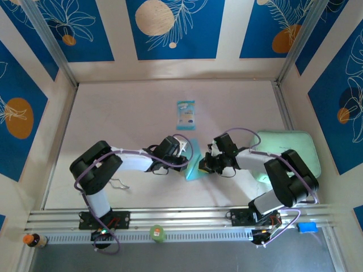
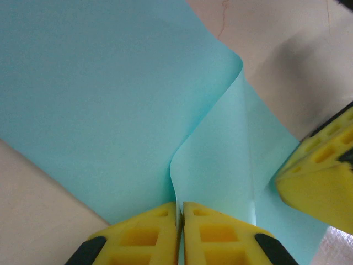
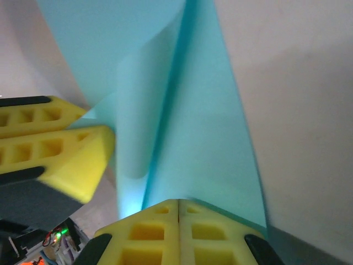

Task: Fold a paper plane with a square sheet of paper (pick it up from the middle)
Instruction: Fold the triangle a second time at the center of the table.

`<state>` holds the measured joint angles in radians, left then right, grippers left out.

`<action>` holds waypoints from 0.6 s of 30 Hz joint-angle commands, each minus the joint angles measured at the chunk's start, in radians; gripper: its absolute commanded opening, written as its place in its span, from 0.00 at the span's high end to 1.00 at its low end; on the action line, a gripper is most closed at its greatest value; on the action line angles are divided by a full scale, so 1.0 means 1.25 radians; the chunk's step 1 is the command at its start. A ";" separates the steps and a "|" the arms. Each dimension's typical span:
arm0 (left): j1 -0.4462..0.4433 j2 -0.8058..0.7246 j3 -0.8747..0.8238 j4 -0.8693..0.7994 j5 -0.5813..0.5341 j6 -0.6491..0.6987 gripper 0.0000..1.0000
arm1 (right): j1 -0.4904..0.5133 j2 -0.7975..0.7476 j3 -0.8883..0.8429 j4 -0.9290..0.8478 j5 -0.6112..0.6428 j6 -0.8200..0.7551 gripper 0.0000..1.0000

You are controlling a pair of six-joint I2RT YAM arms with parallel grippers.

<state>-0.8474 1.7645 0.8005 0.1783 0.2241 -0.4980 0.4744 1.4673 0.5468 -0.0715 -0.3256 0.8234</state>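
Seen from the top external camera, the square sheet of paper [image 1: 193, 168] is a small cyan patch near the centre of the worktop [image 1: 130, 113]; the two arm tips meet over it and hide much of it, so its shape is hard to read from there. The left wrist view brings it close; one flap curls up off the flat part and runs down into the left end effector [image 2: 180, 208], whose yellow fingers are pressed together on it. In the right wrist view the right end effector [image 3: 178, 205] likewise pinches the sheet at the foot of a raised fold; the other arm's yellow fingers sit close at the left of that frame. The top view adds the surroundings; a teal-and-white packet [image 1: 185, 114] lies above the sheet, well apart; a pale green pad [image 1: 286, 150] lies at the right, partly covered by the right arm.
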 commanded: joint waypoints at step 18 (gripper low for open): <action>-0.004 -0.005 0.030 -0.031 0.010 0.005 0.88 | 0.000 0.057 -0.006 -0.033 -0.006 -0.003 0.98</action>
<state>-0.8474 1.7645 0.8116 0.1619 0.2249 -0.4984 0.4736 1.5223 0.5472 -0.0708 -0.3515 0.8295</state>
